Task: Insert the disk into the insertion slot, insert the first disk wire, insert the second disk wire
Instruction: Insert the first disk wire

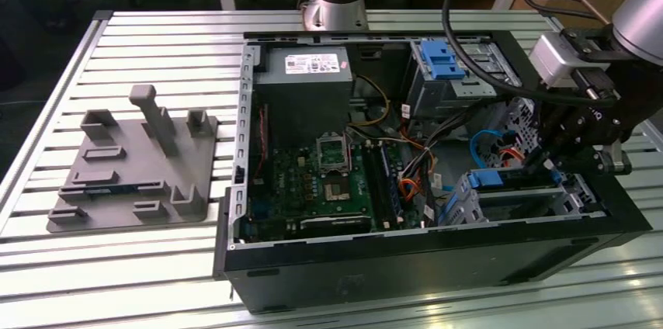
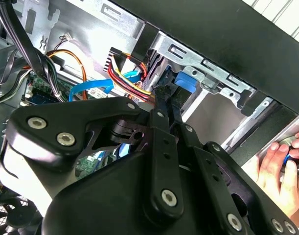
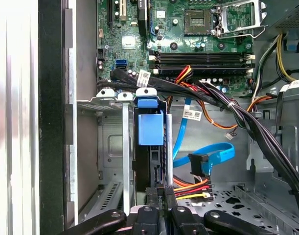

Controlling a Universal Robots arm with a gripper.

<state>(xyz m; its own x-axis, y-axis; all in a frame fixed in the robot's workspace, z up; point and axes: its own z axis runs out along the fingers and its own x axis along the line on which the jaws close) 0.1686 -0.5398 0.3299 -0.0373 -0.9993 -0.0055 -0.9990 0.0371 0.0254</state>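
The disk (image 1: 513, 180), edged by its blue carrier (image 3: 150, 128), sits inside the silver insertion slot (image 1: 539, 201) at the case's near corner on the exterior view's right. My gripper (image 1: 544, 166) hangs just above the disk's rear end. Its fingers stand close together at that end in both wrist views, gripper (image 3: 160, 193) and gripper (image 2: 168, 95). They look shut on the black plug of the red-yellow-orange wire bundle (image 3: 191, 188). A blue flat wire (image 3: 213, 154) with a loose black plug lies beside it on the case floor.
A thick black cable bundle (image 3: 257, 127) crosses the case above the motherboard (image 1: 321, 189). An upper metal bay with a blue tab (image 1: 440, 61) stands at the back. A grey fixture plate (image 1: 135, 174) lies on the slatted table. A person's hand (image 2: 281, 166) rests outside the case.
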